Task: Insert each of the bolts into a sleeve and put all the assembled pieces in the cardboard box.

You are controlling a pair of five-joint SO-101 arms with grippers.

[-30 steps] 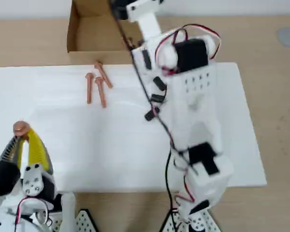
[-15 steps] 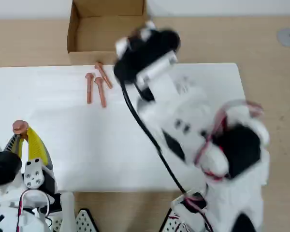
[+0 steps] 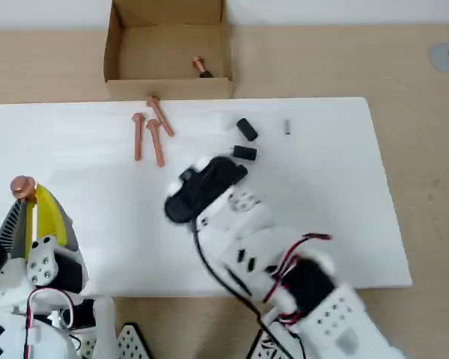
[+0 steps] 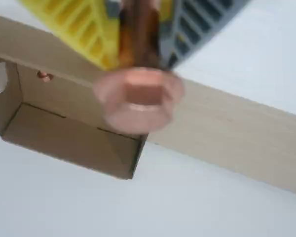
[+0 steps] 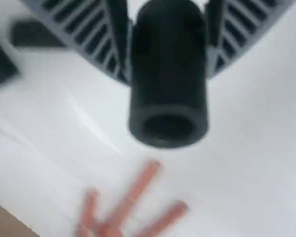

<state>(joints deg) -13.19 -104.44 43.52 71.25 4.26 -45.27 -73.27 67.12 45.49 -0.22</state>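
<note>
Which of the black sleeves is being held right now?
The sleeve gripped by the right tool; the other three sleeves lie loose on the white mat.

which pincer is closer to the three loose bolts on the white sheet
Right. The right pincer, holding a sleeve, is over the sheet near the loose bolts; the left pincer, holding a bolt, is farther, at its left edge.

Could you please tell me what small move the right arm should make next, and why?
Probably carry the sleeve in the right gripper toward the bolt held by the left gripper: both parts are gripped but apart, not yet joined.
</note>
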